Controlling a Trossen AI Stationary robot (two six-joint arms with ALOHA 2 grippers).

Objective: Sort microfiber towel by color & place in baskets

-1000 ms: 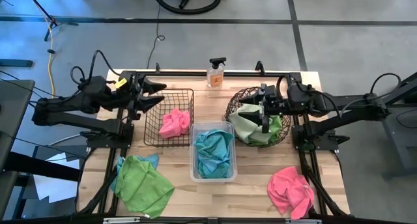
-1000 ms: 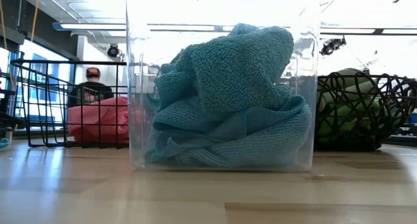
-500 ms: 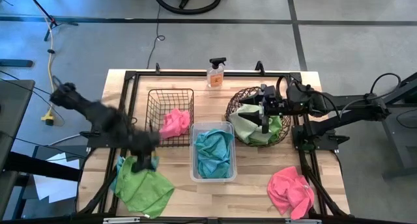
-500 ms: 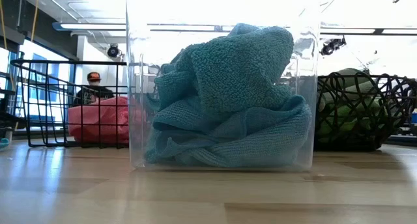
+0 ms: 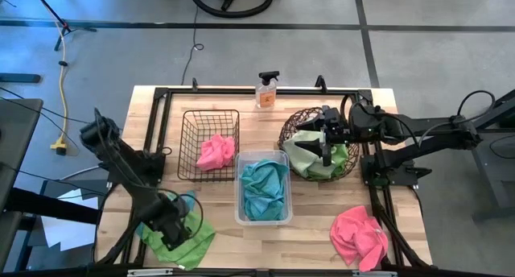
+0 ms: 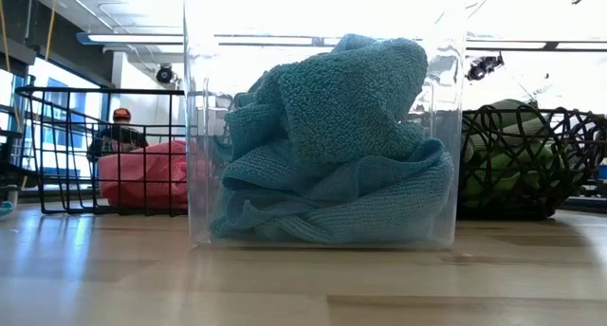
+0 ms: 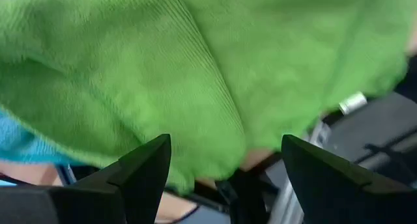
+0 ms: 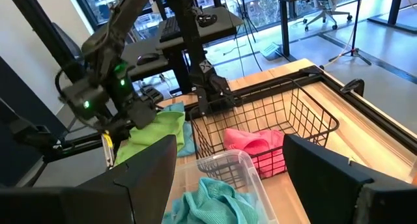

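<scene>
You've got pink in the wire basket (image 5: 208,134), teal in the clear tub (image 5: 263,218), green in the woven basket (image 5: 291,124) — left gripper (image 5: 175,226) part open over the loose green towel (image 5: 187,238), right gripper (image 5: 326,145) open above the woven basket, pink towel (image 5: 359,233) still out.

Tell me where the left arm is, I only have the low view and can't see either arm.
Observer: The left pincer is open just above a loose green towel at the front left of the table.
Operator: Any other towels outside the baskets?
Observer: A pink towel lies loose at the front right.
Operator: And the right arm?
Observer: The right pincer hangs open over the round woven basket.
</scene>
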